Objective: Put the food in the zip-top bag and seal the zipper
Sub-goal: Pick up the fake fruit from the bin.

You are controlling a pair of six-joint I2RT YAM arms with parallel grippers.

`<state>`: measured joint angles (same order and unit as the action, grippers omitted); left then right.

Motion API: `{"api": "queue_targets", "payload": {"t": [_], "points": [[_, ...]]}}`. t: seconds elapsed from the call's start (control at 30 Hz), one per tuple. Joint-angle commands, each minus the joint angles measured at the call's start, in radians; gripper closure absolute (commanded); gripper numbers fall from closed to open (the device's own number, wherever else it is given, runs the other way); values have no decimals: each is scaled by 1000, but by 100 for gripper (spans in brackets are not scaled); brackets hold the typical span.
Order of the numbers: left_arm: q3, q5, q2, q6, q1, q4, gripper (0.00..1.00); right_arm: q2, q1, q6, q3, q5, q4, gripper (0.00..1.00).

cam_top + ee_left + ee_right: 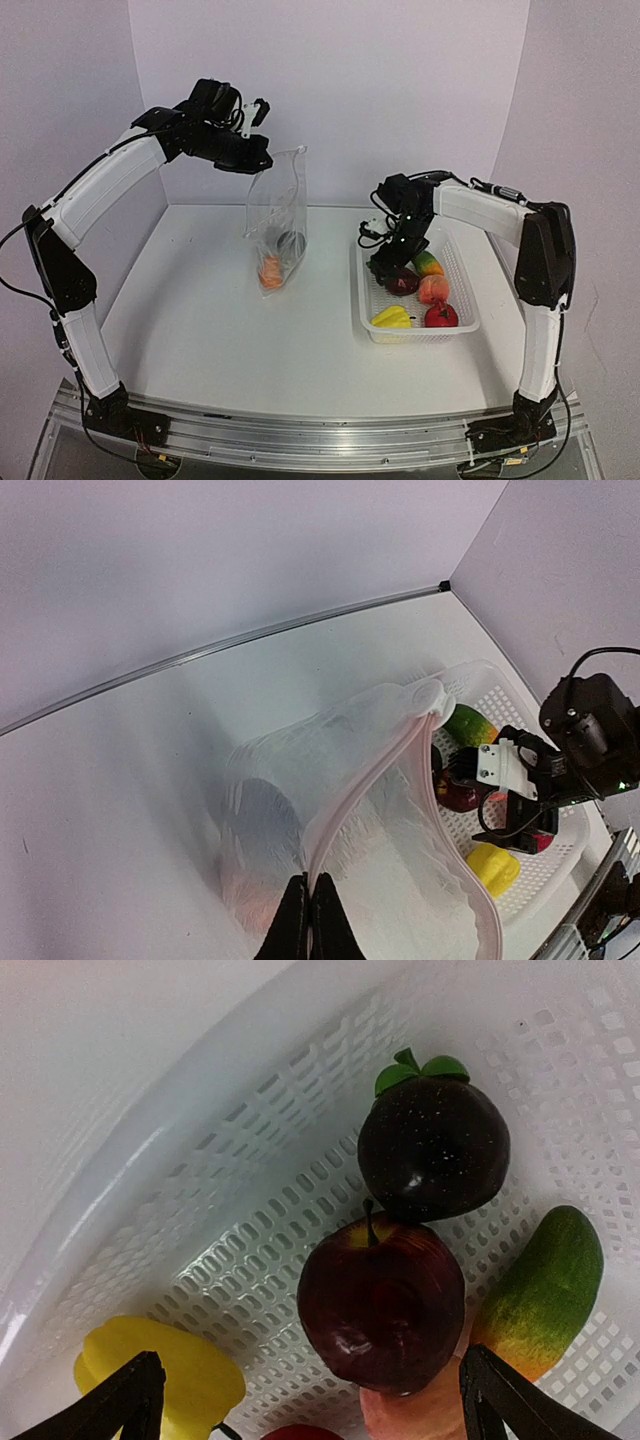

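Note:
My left gripper (262, 163) is shut on the top edge of the zip-top bag (278, 215) and holds it hanging above the table. In the left wrist view the fingers (308, 905) pinch the zipper (365, 785), and the bag's mouth gapes open. An orange pumpkin (270, 272) and a dark eggplant (291, 241) lie inside. My right gripper (392, 266) is open low in the white basket (415, 336). Its jaws (310, 1365) stand either side of a dark red apple (385, 1300). Around it lie a dark round fruit (435, 1150), mango (545, 1295), yellow pepper (160, 1370) and peach (415, 1415).
The basket stands at the right of the table, also holding a bright red apple (441, 315). White walls close the back and both sides. The bag hangs left of the basket, its bottom near the table surface.

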<state>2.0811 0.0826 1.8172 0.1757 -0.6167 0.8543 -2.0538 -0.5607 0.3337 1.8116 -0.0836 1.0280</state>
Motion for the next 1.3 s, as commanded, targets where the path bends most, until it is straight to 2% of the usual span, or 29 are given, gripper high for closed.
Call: {"api": "queue_targets", "payload": {"t": [0.0,0.27,0.3,0.47,0.57,0.83,0.97,1.1,1.17,1.27], "points": [[36,-11,-42,-23,-2,-44,100,-65,26,112,47,-21,59,2],[44,9,-23,-20,-2,-43,100,-196,49,102,93,-76,64,3],[45,10,-21,-19,-2,-43,100,-208,49,98,102,-75,64,7],[42,11,-27,-22,-2,-43,100,-209,50,61,123,-69,62,43],[37,10,-30,-24,-3,-43,100,-172,49,47,131,-51,64,58],[42,22,-23,-15,-2,-46,100,61,34,-47,175,59,83,74],[51,35,-16,-7,-2,-45,100,167,-1,-287,295,228,54,84],[51,46,-10,3,-2,-43,100,194,-150,-535,393,293,-168,93],[52,51,-7,10,-2,-44,100,192,-226,-652,377,296,-355,96],[52,60,-4,18,-2,-43,100,179,-267,-922,267,261,-734,100]]}}
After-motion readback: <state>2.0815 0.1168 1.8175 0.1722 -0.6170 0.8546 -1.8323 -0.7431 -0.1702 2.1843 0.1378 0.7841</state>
